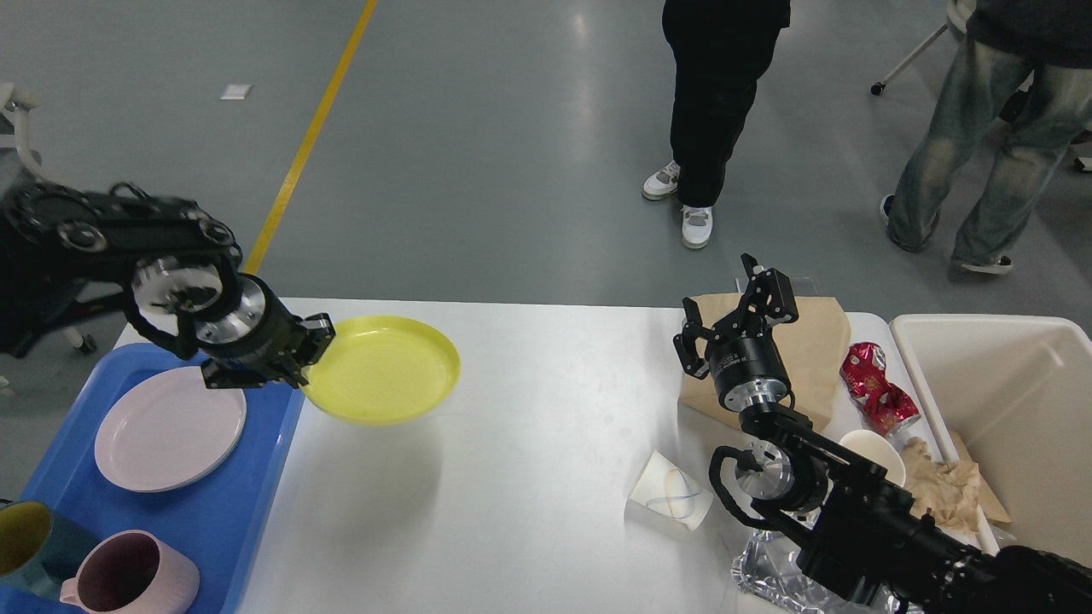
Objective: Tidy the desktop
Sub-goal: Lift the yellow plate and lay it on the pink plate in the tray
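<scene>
The desktop (546, 401) is a large white tabletop. My left gripper (309, 348) is shut on the left rim of a yellow plate (384, 368) and holds it lifted above the desktop, next to the blue tray (205, 529). My right gripper (735, 303) is open and empty, raised over a brown paper bag (815, 350). On the right lie a crushed red can (877, 388), a white paper cup (670, 495), a white bowl (879, 450), crumpled brown paper (943, 488) and foil (768, 580).
The blue tray holds a pink plate (169, 428), a pink mug (128, 573) and a teal-and-yellow cup (21, 537). A cream bin (1015, 409) stands at the right edge. Two people (717, 111) stand on the floor beyond the table.
</scene>
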Robot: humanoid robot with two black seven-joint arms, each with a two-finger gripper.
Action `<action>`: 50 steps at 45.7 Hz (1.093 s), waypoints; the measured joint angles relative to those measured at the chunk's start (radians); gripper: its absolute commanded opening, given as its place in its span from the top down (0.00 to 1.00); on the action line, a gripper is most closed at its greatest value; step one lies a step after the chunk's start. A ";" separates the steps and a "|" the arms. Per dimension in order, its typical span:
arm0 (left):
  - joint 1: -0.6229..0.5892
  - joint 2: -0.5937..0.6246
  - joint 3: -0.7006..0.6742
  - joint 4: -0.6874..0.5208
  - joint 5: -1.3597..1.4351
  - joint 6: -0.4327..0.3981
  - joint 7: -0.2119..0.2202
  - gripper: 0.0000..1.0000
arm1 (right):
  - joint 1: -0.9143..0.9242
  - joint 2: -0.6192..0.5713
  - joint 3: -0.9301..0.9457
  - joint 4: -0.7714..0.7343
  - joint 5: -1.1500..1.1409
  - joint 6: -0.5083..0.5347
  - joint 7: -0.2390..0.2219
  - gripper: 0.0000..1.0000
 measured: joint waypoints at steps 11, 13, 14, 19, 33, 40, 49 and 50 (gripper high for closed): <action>-0.069 0.164 0.006 0.008 0.116 -0.128 0.059 1.00 | 0.000 0.000 0.000 -0.002 0.000 0.000 0.000 0.00; -0.052 0.177 0.012 0.013 0.144 -0.128 0.054 1.00 | 0.000 0.000 0.000 -0.002 0.000 0.000 0.000 0.00; -0.035 0.185 0.018 0.017 0.161 -0.122 0.050 1.00 | 0.000 0.000 0.000 -0.002 0.000 0.000 0.000 0.00; 0.057 0.208 0.030 0.058 0.208 -0.058 0.024 1.00 | 0.000 0.000 0.000 -0.002 0.000 0.000 0.000 0.00; 0.304 0.210 0.022 0.247 0.220 0.188 -0.107 1.00 | 0.000 0.000 0.000 -0.003 0.000 0.000 0.000 0.00; 0.381 0.183 0.021 0.267 0.219 0.304 -0.168 1.00 | 0.000 0.000 0.000 -0.003 0.000 0.000 0.000 0.00; 0.473 0.121 0.022 0.295 0.220 0.391 -0.179 0.99 | 0.000 0.000 0.000 -0.002 0.000 0.000 0.000 0.00; 0.480 0.116 0.022 0.299 0.220 0.395 -0.179 0.99 | 0.000 0.000 0.000 -0.002 0.000 0.000 0.000 0.00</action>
